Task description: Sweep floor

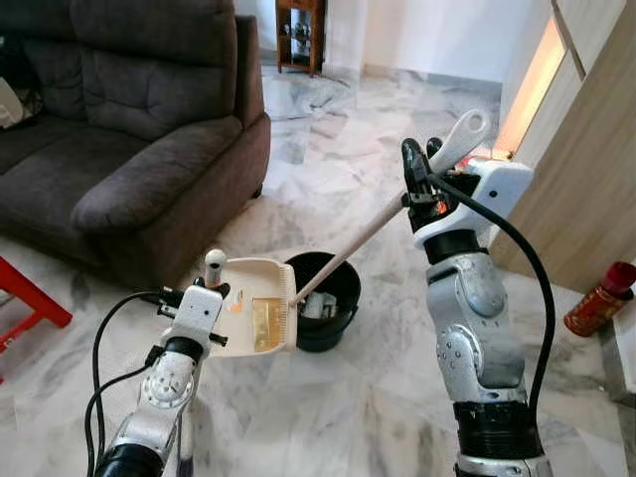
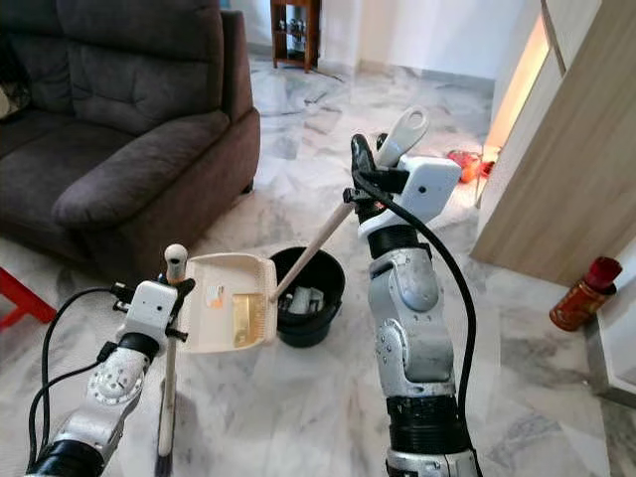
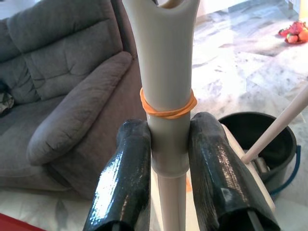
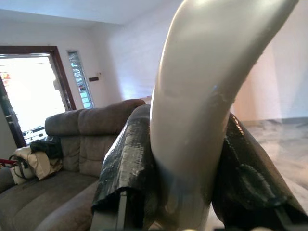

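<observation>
My left gripper (image 3: 168,130) is shut on a cream broom handle (image 3: 166,72) that stands upright and carries an orange rubber band; its round top (image 1: 214,260) shows just above my left wrist. My right gripper (image 1: 422,177) is raised and shut on the upper end of a long cream dustpan handle (image 1: 358,238). That handle slopes down to the cream dustpan (image 1: 260,306), which is beside a black bucket (image 1: 333,298). Some scraps lie inside the bucket. In the right wrist view both fingers (image 4: 130,159) press the handle (image 4: 197,110).
A dark grey sofa (image 1: 129,129) fills the left side, close to the bucket. A wooden cabinet wall (image 1: 586,159) runs along the right, with a red canister (image 1: 601,298) at its foot. A red frame (image 1: 30,303) sits at far left. Marble floor (image 1: 338,119) stretches ahead.
</observation>
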Controlling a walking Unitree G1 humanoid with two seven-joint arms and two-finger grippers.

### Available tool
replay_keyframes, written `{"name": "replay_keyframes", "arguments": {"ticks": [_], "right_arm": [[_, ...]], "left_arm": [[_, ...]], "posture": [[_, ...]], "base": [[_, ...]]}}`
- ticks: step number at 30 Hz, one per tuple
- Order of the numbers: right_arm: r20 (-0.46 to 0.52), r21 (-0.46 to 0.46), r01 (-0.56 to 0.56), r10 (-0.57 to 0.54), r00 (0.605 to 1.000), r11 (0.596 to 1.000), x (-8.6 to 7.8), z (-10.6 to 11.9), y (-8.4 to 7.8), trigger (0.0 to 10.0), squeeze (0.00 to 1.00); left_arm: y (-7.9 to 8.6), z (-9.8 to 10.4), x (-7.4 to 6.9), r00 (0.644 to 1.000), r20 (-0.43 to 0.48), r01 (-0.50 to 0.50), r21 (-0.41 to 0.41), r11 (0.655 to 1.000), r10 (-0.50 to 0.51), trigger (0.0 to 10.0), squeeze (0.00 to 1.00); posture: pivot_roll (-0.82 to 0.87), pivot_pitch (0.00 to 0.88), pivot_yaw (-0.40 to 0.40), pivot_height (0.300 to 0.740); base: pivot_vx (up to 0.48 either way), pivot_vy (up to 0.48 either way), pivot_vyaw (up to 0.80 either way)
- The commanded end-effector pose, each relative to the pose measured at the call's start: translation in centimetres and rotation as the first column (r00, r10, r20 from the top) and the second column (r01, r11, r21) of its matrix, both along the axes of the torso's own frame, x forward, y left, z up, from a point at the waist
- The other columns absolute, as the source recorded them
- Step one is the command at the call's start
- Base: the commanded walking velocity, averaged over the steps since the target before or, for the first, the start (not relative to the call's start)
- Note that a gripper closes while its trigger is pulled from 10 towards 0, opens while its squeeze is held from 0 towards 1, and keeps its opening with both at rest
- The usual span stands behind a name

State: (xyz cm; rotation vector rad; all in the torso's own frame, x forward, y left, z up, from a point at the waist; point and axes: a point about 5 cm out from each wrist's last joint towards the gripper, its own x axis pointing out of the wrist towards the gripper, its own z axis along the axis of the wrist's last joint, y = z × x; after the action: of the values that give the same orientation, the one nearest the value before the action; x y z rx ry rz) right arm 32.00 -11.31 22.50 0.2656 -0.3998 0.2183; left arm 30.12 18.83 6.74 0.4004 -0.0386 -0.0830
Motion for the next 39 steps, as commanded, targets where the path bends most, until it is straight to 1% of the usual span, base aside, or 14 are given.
{"name": "replay_keyframes", "arguments": {"ticks": [1,13,21,36,39], "right_arm": [[0.098,0.031,-0.022,0.019,0.995,0.999,-0.23,1.98,0.36,10.0,0.0],[0.101,0.029,-0.025,0.022,0.995,0.999,-0.21,2.02,0.37,10.0,0.0],[0.096,0.044,-0.022,0.018,0.995,0.999,-0.16,2.01,0.32,10.0,0.0],[0.102,0.052,-0.042,0.037,0.994,0.998,-0.15,2.12,0.55,10.0,0.0],[0.113,0.052,-0.038,0.032,0.993,0.998,-0.19,2.2,0.51,10.0,0.0]], "left_arm": [[0.21,0.78,0.46,0.999,0.035,0.0,0.024,1.0,-0.001,10.0,0.0],[0.07,0.8,0.54,0.999,0.034,0.004,0.021,1.0,-0.005,10.0,0.0],[0.06,0.88,0.57,0.999,0.038,0.004,0.022,1.0,-0.005,10.0,0.0],[0.18,0.87,0.57,0.999,0.04,0.0,0.022,1.0,-0.001,10.0,0.0],[0.2,0.91,0.56,0.999,0.045,-0.001,0.021,1.0,0.0,10.0,0.0]], "posture": [[0.07,0.0,-0.015,0.74],[0.07,0.0,-0.016,0.74],[0.07,0.0,-0.015,0.74],[0.08,0.0,-0.019,0.74],[0.08,0.0,-0.017,0.74]], "base": [[0.319,0.0,0.0],[0.356,0.0,0.0],[0.362,0.0,0.0],[0.362,0.0,-0.77],[0.35,0.0,0.0]]}}
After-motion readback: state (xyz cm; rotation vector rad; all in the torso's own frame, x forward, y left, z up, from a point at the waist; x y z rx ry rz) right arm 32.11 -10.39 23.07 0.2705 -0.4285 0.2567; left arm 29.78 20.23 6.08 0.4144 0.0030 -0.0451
